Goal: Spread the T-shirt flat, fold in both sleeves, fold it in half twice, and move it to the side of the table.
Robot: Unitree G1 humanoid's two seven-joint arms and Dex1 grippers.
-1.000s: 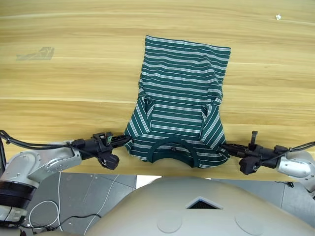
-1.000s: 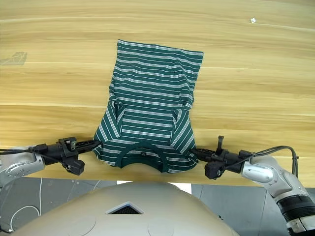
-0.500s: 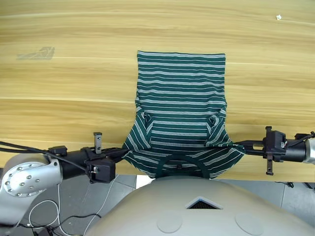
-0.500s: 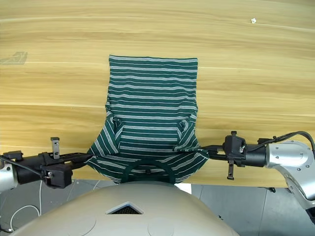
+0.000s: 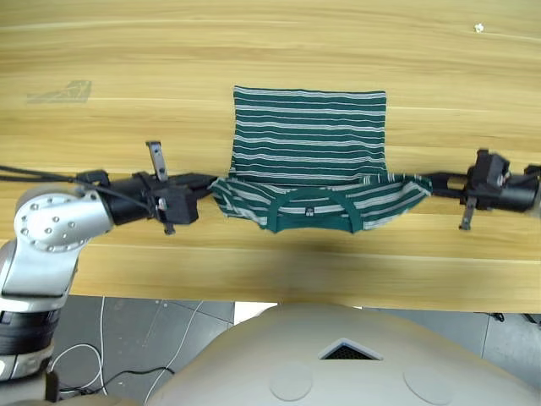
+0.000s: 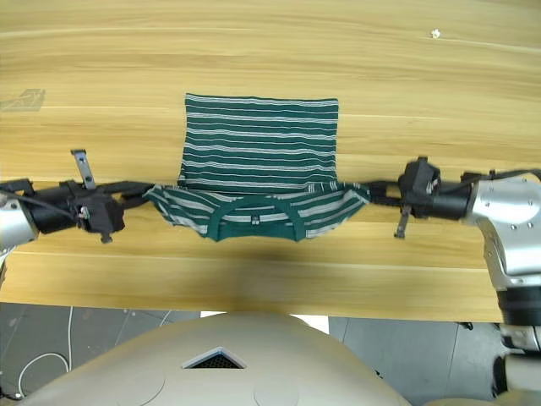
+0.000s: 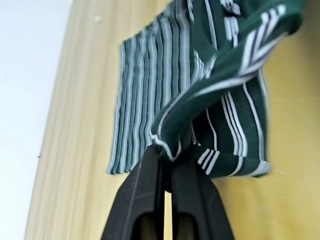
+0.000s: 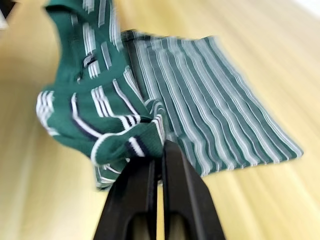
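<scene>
The dark green T-shirt (image 5: 309, 135) with white stripes lies on the wooden table (image 5: 169, 68), its hem end flat at the far side. Its collar end (image 5: 311, 205) hangs lifted above the table, stretched between both grippers. My left gripper (image 5: 211, 183) is shut on the shirt's left shoulder corner (image 7: 172, 152). My right gripper (image 5: 429, 180) is shut on the right shoulder corner (image 8: 150, 142). The sleeves are folded in under the lifted part.
The table's near edge (image 5: 254, 300) runs well below the lifted collar. A small white scrap (image 5: 479, 28) lies at the far right. A faint grey mark (image 5: 61, 91) sits at the far left of the tabletop.
Both grippers have risen and moved away from me, carrying the collar end up and over toward the hem. The shirt's flat part has become shorter.
</scene>
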